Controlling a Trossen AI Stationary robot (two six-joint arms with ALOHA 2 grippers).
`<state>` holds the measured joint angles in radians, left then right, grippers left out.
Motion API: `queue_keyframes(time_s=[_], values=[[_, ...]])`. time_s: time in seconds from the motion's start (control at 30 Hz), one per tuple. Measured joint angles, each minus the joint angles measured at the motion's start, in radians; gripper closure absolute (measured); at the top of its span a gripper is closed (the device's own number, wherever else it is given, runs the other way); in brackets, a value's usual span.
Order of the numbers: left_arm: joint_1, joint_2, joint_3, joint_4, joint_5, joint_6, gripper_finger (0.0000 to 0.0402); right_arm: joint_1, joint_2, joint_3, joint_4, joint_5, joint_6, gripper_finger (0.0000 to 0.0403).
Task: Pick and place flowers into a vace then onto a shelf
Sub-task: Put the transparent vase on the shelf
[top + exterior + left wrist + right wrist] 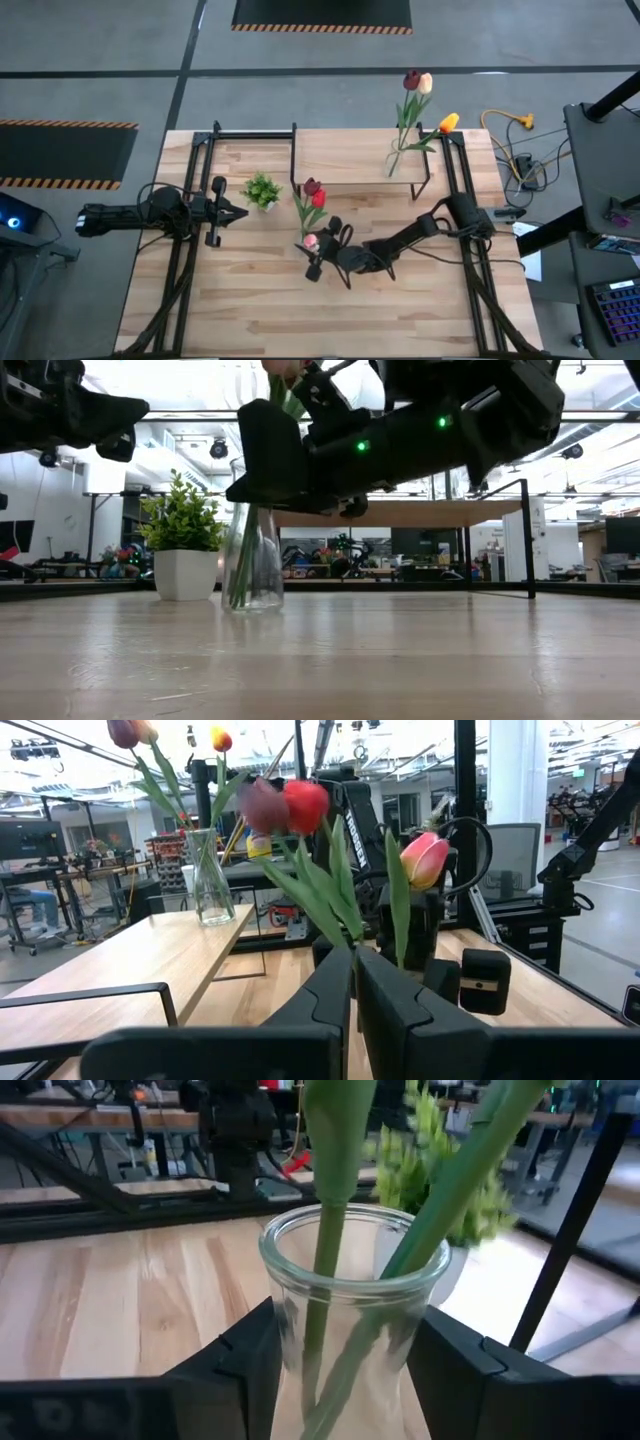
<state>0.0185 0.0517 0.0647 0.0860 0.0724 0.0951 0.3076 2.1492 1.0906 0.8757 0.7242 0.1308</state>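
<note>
A clear glass vase (pixel 350 1295) stands by its base on the table (pixel 254 600), holding a maroon, a red (pixel 305 805) and a pink tulip (pixel 425 860). My right gripper (pixel 345 1370) reaches in from the table's right and is shut on the vase's neck (pixel 322 250). My left gripper (pixel 243 211) waits shut, just left of the small plant, its fingers (pixel 352 990) pointing at the vase. A second vase (pixel 397 160) with maroon, peach and yellow tulips stands on the light-wood shelf (pixel 350 160). My right gripper holds the vase by its neck just below the rim (pixel 285 1315), pinched between the two fingers, one on each side of the glass. The fingers come level from the table's right. The vase stands upright with its base on the table.
A small bushy plant in a white pot (pixel 262 190) stands just left of the vase and close to my left gripper. The shelf's black legs (pixel 527 540) stand behind the vase. Black frame rails (pixel 190 250) run along both sides of the table. Bare wood lies toward the near edge.
</note>
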Motion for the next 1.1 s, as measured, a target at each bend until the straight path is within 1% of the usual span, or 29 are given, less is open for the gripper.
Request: queue_keyframes(time_s=[0.1,0.27,0.43,0.57,0.67,0.8,0.97,1.1], values=[[0.0,0.0,0.0,0.0,0.0,0.0,0.0398,0.003,-0.051,-0.002,-0.012,0.0,-0.054,0.0239],[0.0,0.0,0.0,0.0,0.0,0.0,0.0398,-0.007,-0.191,-0.003,-0.016,0.012,-0.149,0.0239],[0.0,0.0,-0.001,0.0,0.0,0.0,0.0398,-0.052,-0.331,-0.005,-0.134,0.095,-0.207,0.0239],[0.0,0.0,-0.001,0.0,0.0,0.0,0.0398,-0.107,-0.415,-0.004,-0.239,0.109,-0.17,0.0239],[0.0,0.0,-0.001,0.0,0.0,0.0,0.0398,-0.156,-0.441,-0.004,-0.282,0.109,-0.148,0.0239],[0.0,0.0,-0.001,0.0,0.0,0.0,0.0398,-0.229,-0.446,-0.004,-0.28,0.105,-0.119,0.0239],[0.0,0.0,-0.001,0.0,0.0,0.0,0.0398,-0.314,-0.439,-0.005,-0.299,0.034,-0.031,0.0239],[0.0,0.0,-0.001,0.0,0.0,0.0,0.0398,-0.35,-0.439,-0.005,-0.297,0.026,-0.014,0.0239]])
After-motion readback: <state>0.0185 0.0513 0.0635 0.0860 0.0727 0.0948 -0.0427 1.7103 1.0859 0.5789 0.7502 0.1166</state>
